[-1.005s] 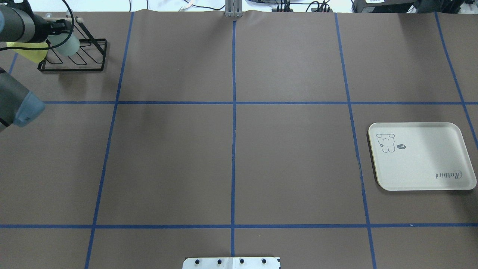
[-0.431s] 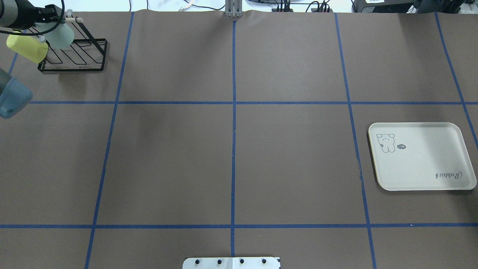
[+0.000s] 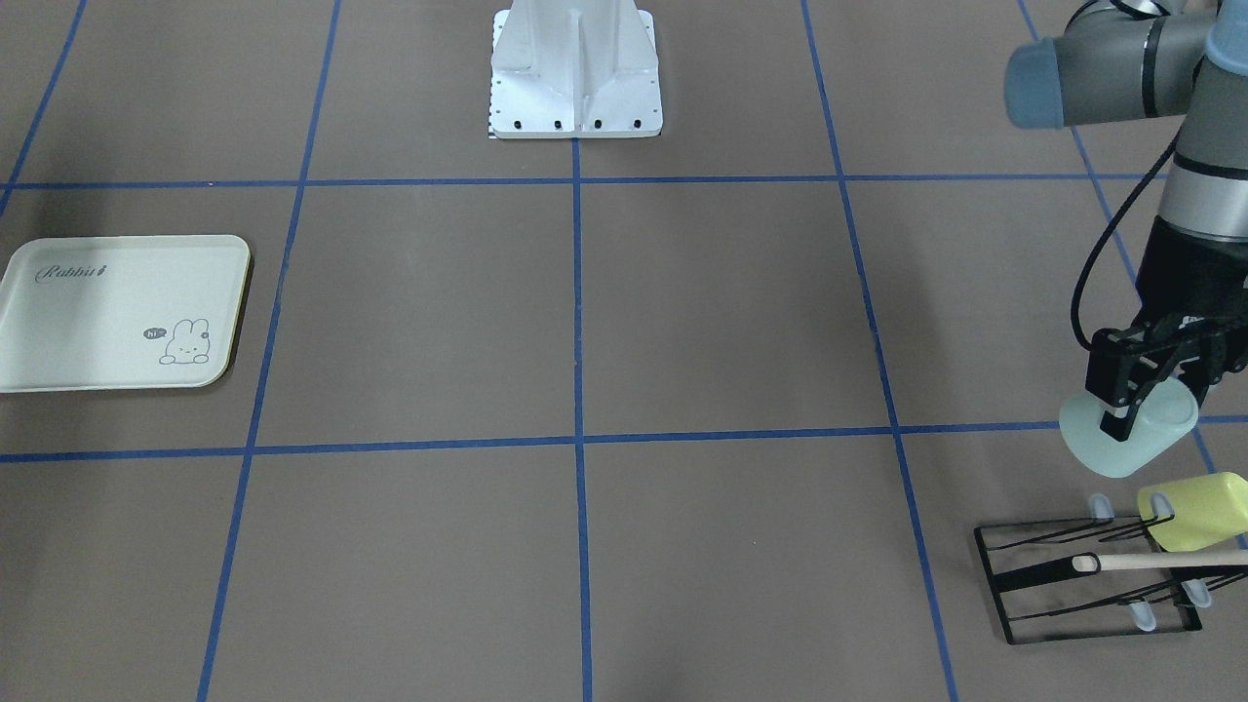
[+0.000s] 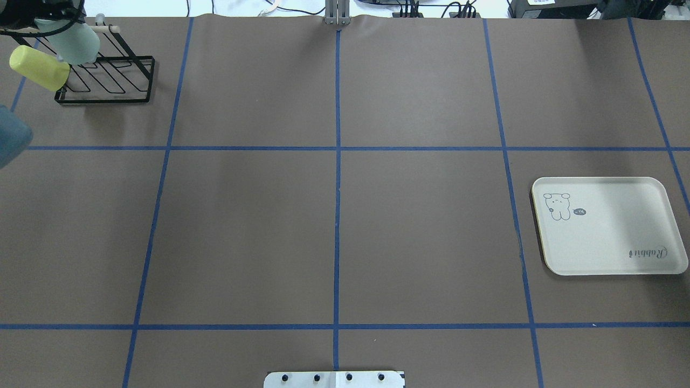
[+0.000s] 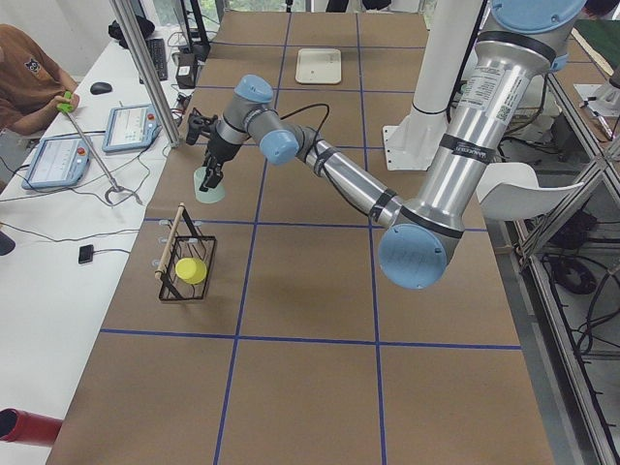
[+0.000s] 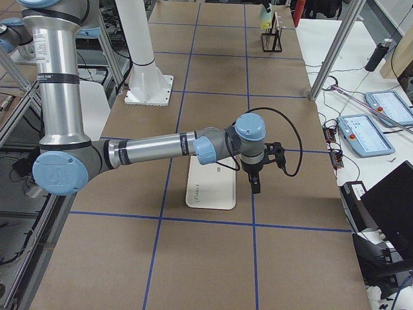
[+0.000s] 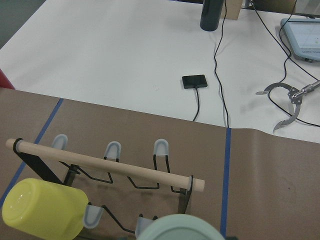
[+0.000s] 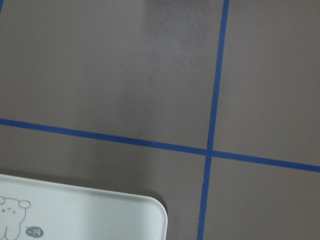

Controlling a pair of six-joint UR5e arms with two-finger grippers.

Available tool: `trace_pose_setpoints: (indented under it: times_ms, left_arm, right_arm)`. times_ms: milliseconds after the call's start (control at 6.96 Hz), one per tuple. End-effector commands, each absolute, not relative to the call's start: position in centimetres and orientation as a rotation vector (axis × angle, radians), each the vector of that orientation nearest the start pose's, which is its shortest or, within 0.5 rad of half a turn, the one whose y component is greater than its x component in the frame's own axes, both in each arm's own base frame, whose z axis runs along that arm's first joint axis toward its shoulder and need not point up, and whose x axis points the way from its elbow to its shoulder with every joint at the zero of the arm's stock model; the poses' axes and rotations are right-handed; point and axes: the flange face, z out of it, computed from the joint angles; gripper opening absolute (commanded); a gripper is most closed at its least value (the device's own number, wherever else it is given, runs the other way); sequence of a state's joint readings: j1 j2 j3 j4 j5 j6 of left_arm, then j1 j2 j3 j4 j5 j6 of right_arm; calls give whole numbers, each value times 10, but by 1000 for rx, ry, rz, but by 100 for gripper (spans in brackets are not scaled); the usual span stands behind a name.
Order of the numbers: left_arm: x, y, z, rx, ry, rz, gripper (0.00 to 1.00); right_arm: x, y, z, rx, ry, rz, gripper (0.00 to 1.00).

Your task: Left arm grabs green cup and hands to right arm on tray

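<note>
My left gripper (image 3: pixel 1150 409) is shut on the green cup (image 3: pixel 1121 444), a pale mint tumbler. It holds the cup tilted in the air just on the robot's side of the wire rack (image 3: pixel 1092 585). The cup also shows in the overhead view (image 4: pixel 75 43), in the exterior left view (image 5: pixel 208 189) and at the bottom edge of the left wrist view (image 7: pixel 182 230). The cream tray (image 4: pixel 609 226) lies bare at the table's right side. My right gripper (image 6: pixel 256 186) hangs just beyond the tray (image 6: pixel 210 187). I cannot tell whether it is open or shut.
A yellow-green cup (image 3: pixel 1194 507) hangs on the black wire rack (image 4: pixel 108 81), which has a wooden dowel (image 7: pixel 105 162) across its top. The rack stands near the table's far left corner. The tray's corner (image 8: pixel 75 210) shows in the right wrist view.
My left gripper has carried the green cup up and off the rack, toward the overhead view's top left corner. The left elbow has swung out to the left. The tray has not moved.
</note>
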State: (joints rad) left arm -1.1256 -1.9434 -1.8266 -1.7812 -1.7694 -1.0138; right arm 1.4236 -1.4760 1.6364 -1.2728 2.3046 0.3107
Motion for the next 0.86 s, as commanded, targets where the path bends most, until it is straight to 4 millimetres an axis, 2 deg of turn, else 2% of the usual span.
trace_pose_setpoints:
  times_ms: [0,144,287,431,574,718]
  left_arm:
    - [160,-596,299,512,716,-464,12]
    - [166,-597,294,488,753,-548,12]
    - [183,-595,274,468,808,-601,12]
    - [224,-584,256,412,887,-670,13]
    - [256,-576,231,414,932,-724,13]
    - [279,-564,208,365,1008,-799,13]
  right_arm:
    - [-89,-592,523,373,-902,59,99]
    - [-144,-594,500,426,-922,136,99]
    - [-192,-589,471,408,-1010,207,99]
    - [-228,-582,435,376,-1140,271,99]
    - [-256,-567,405,335,-1299,341,99]
    - [-265,-552,386,315,-1451,377,99]
